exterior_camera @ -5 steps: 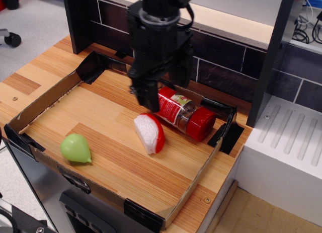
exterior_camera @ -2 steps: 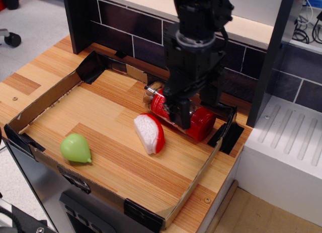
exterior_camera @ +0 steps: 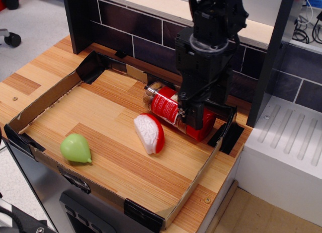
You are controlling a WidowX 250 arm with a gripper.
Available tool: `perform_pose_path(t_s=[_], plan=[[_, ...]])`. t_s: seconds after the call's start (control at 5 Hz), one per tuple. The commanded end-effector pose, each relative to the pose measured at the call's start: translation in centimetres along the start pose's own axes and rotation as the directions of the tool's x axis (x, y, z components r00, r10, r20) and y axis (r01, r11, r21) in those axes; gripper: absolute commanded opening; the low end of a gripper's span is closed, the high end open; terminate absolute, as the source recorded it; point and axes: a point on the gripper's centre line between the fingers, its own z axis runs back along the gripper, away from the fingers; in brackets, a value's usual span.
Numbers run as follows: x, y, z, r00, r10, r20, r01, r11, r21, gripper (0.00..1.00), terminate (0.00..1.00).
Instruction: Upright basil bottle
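Changes first: against the earlier pictures we see the black robot gripper [exterior_camera: 193,120] carried from the bottom end of the clear cylindrical basil bottle with the red-and-white wrap label [exterior_camera: 166,107] along to its wide red screw cap [exterior_camera: 206,128], and now it sits a little lower and further toward the cap than a moment ago. The bottle itself has not shifted; it lies on its side as before.

We find the bottle inside the shallow cardboard tray with black taped corners [exterior_camera: 45,99], near the tray's back right corner, its cap pointing to that corner and its clear bottom end, showing brownish contents, pointing toward the tray's back wall. The gripper's dark body covers the neck and part of the cap, and its fingers stand well apart, but we cannot tell whether they touch the bottle at all.

The red-and-white wedge-shaped toy [exterior_camera: 149,133] lies just beside the bottle, on the side toward the tray's front edge, close to the label but we cannot say whether the two touch. The small green pear-shaped toy [exterior_camera: 75,148] rests well apart from the bottle, near the tray's front left corner. Neither toy has moved.

On the label we make out a red field with a white patch and a small green mark; any lettering is too small for us to read.
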Motion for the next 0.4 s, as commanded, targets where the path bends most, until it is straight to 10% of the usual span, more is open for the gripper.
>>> perform_pose_path(t_s=[0.0,0.2], plan=[[0.11,-1.02,-0.97,0.998,0.045,0.041,-0.045,0.999,-0.019,1.0,0.0],[0.07,-1.12,-1.74,0.997,0.043,0.064,-0.042,0.999,-0.017,1.0,0.0]])
